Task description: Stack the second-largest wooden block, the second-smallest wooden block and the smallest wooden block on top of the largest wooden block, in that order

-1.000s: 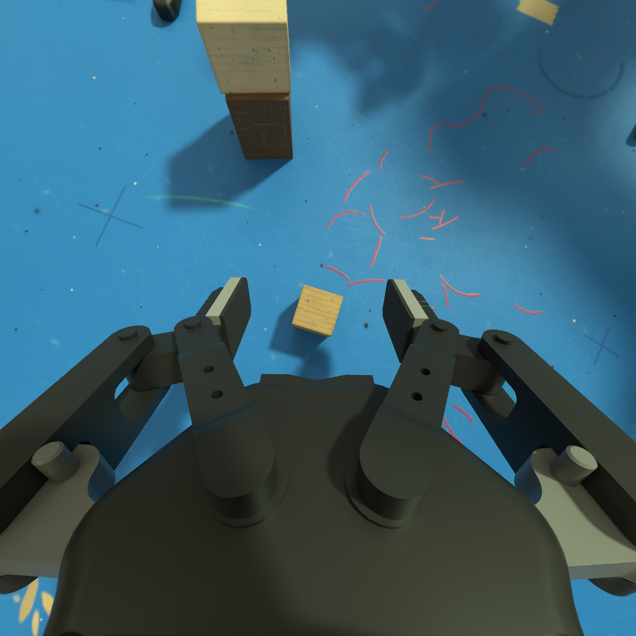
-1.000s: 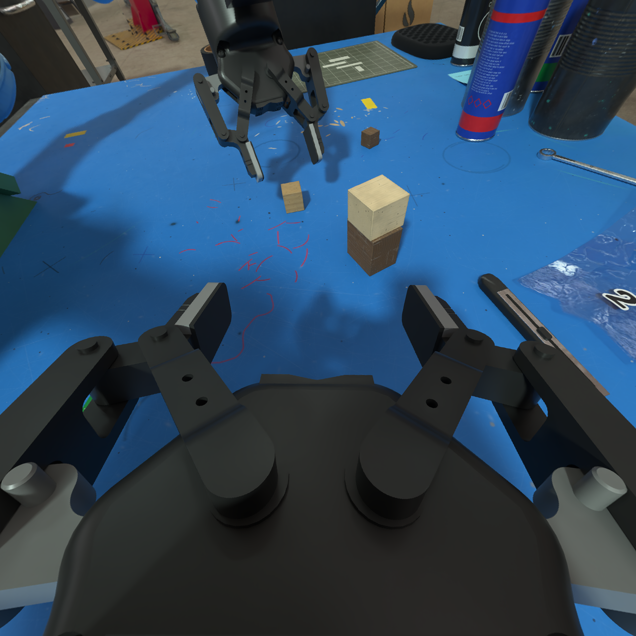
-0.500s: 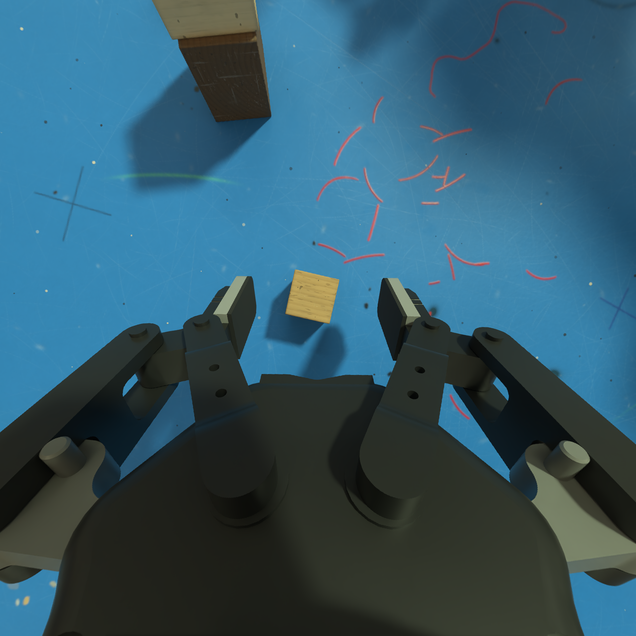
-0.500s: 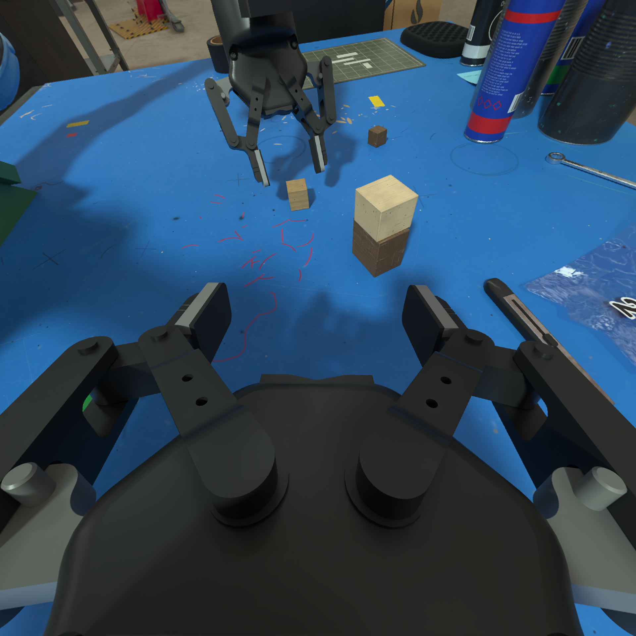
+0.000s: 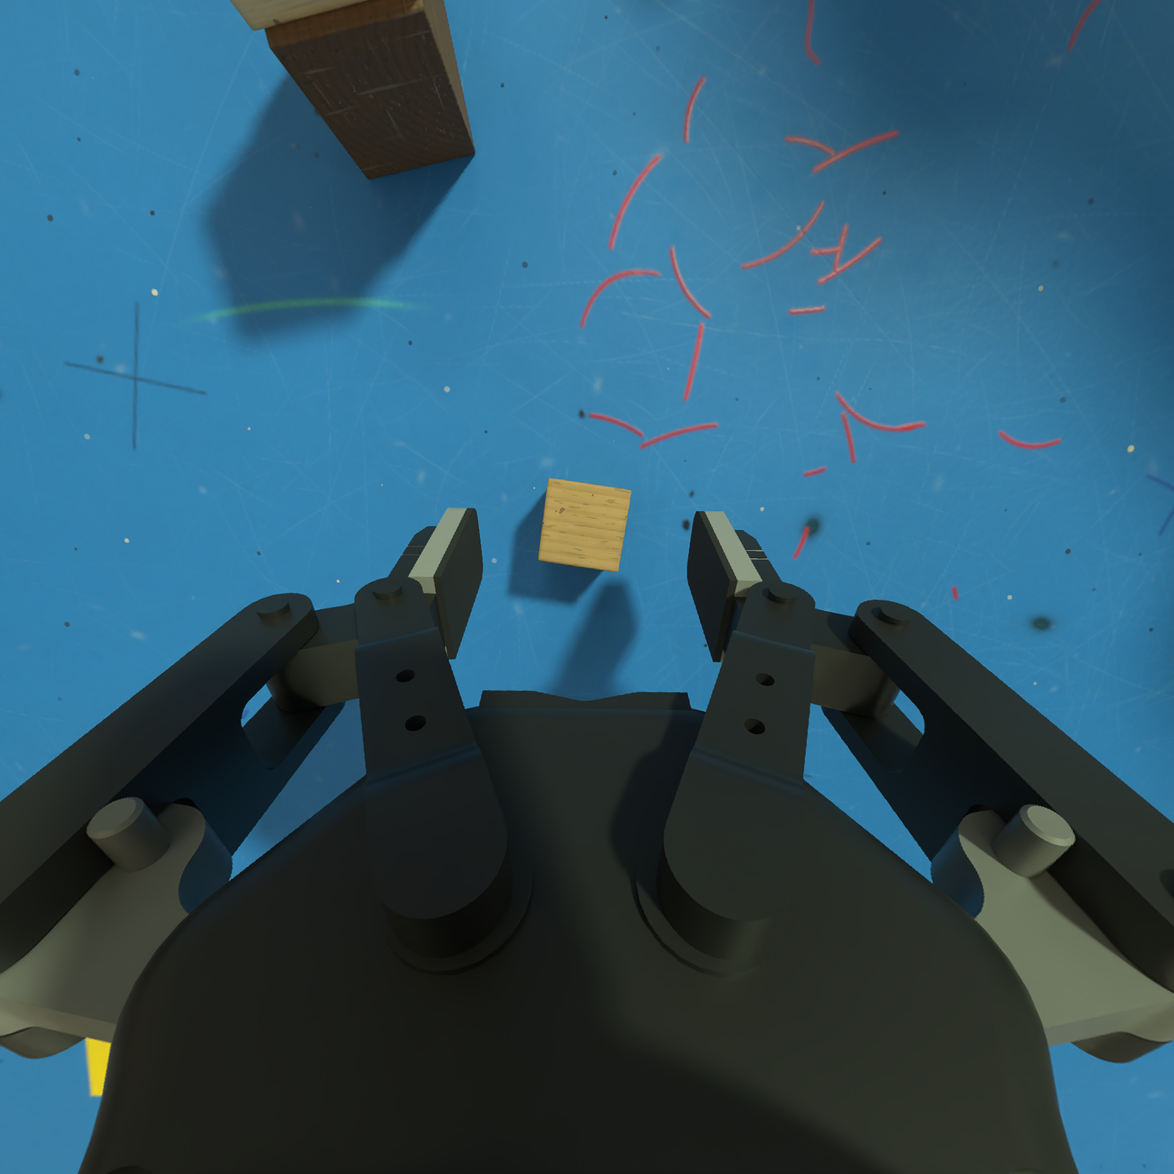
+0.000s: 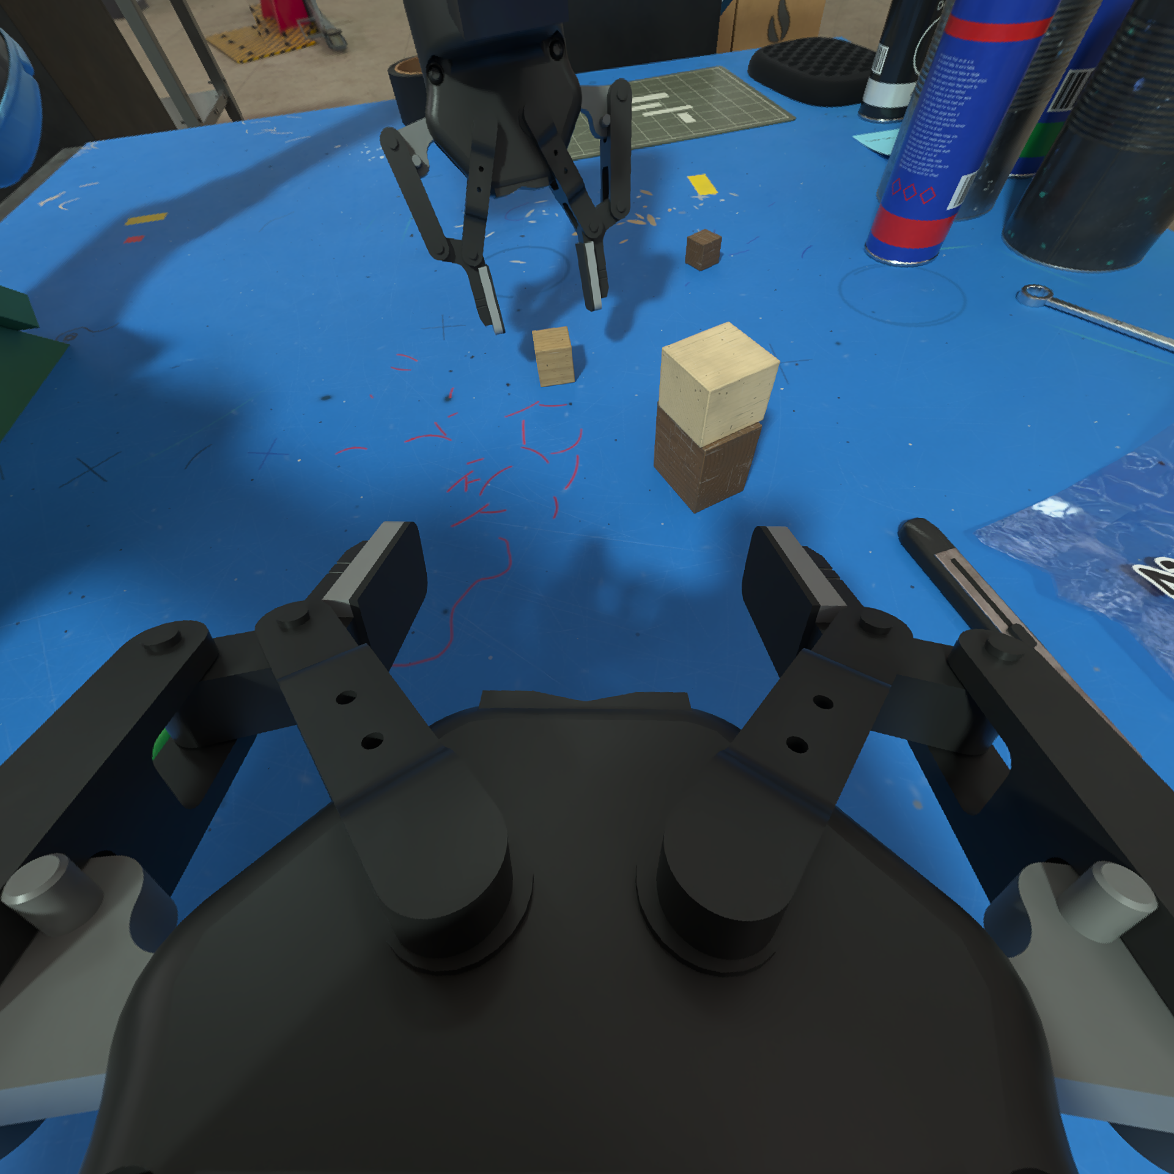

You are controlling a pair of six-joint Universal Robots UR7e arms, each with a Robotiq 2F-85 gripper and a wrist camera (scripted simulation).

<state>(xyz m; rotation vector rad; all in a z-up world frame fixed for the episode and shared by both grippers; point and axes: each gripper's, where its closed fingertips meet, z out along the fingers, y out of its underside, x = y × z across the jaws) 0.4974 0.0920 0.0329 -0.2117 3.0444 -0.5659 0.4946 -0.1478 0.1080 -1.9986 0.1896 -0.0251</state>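
Scuffed blue table (image 6: pixel 190 381), red scribbles mid-frame; cans (image 6: pixel 940 127) upper right; both my pincers, left gripper (image 5: pixel 584 546) and right gripper (image 6: pixel 584 572), spread wide, empty.

Your left gripper (image 5: pixel 584 575) comes lower and closer over the small tan block (image 5: pixel 584 525), which now sits squarely between the spread fingers, no contact showing. In your left wrist view the two-block stack (image 5: pixel 381 89) slides up and out toward the top edge, with only its dark lower block mostly showing. From the right wrist view, the left gripper (image 6: pixel 543 311) appears nearer the table (image 6: pixel 190 381).
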